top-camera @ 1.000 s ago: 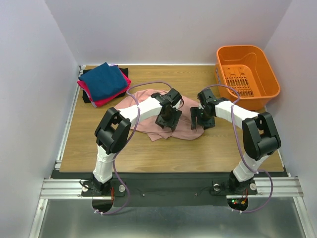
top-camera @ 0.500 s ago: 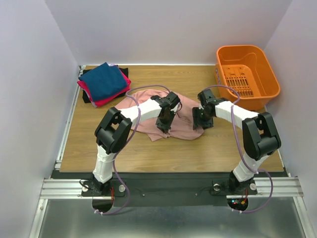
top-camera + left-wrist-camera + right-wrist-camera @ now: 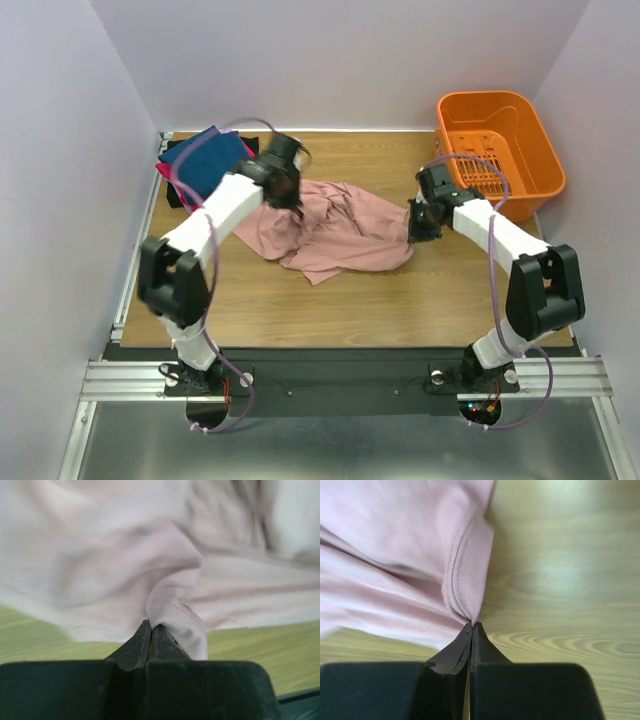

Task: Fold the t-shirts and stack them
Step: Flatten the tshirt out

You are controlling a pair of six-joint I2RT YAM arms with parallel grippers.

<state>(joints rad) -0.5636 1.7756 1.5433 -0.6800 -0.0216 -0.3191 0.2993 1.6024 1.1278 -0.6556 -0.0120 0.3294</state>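
- White walls box in a wooden tabletop (image 3: 300, 310). The pink tee (image 3: 345, 235) lies crumpled at its middle, with one end reaching toward the back left corner, where the folded stack (image 3: 205, 160) sits.
- My left gripper (image 3: 150, 630) is clamped on a stitched fold at the tee's back left end.
- My right gripper (image 3: 471, 627) is pinched tight on a ribbed edge at the tee's right end.
- Both bites look thin, right at the fingertips. A hard pull apart could slip either edge free and drop the cloth in a heap.
- I cannot tell which part of the tee my left holds. A mismatched pair of holds would spread it twisted.
- My left arm works just beside the stack, so a wide swing could knock it askew.
- The basket (image 3: 482, 97) stands near my right arm at the back right corner, and dragged cloth could catch on it.
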